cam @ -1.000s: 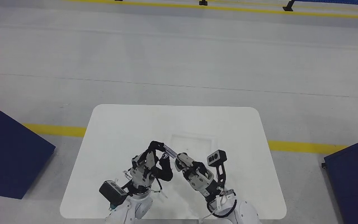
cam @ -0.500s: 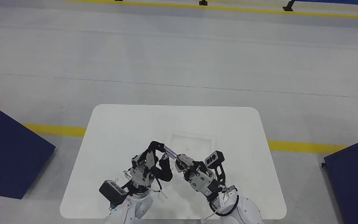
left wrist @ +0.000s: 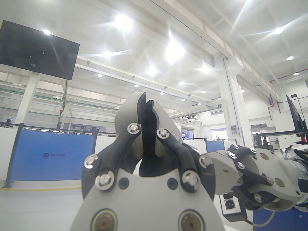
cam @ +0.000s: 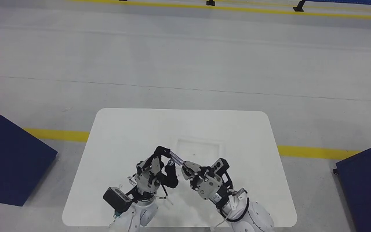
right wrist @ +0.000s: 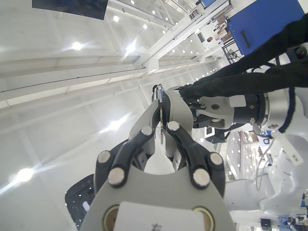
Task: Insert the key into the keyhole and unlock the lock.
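Key: a thin flat silver strip, seen edge-on in the right wrist view, with plain bright metal and a dark ridged pad pressed to one face. It is pinched between the two fingers of the right gripper, and its far end sticks out past the fingertips. From the top view the key is read as meeting the slim pale metal body of the lock, which spans the gap between the two gripper tips. It is held in the air over the near middle of the white table, not lying on it.

The right gripper fingers are closed on the key and kept slightly apart by the metal. The left gripper is placed with its tip towards it, near the key's far end; whether that end is touched cannot be told. In the left wrist view the left gripper is seen with its black ridged pads pressed together along most of their length, with a small split at the very tip. Anything caught between them is hidden. Both grippers are angled up towards the ceiling.

A faint rectangular outline is noted on the table just beyond the grippers. A dark screen is hung high on the wall, a blue barrier panel is seen behind, and a yellow floor line runs past the table
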